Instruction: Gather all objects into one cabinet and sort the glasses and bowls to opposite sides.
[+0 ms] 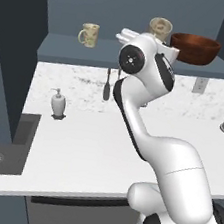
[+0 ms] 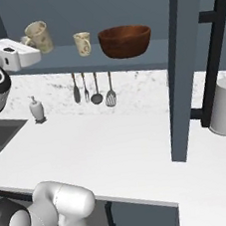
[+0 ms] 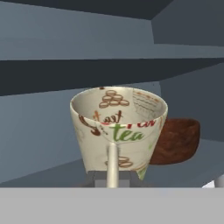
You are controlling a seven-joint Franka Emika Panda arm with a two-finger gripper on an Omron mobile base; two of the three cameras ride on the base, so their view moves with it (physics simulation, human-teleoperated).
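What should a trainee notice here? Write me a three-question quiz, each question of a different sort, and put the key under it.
1. True or false: the bowl stands on the same shelf as the small handled cup.
2. What hangs on the wall under that shelf? A) utensils B) towels C) pans
3. In the hand view, which green word is printed on the printed cup in front of the camera?

Key: 1 true; 2 A; 3 "tea".
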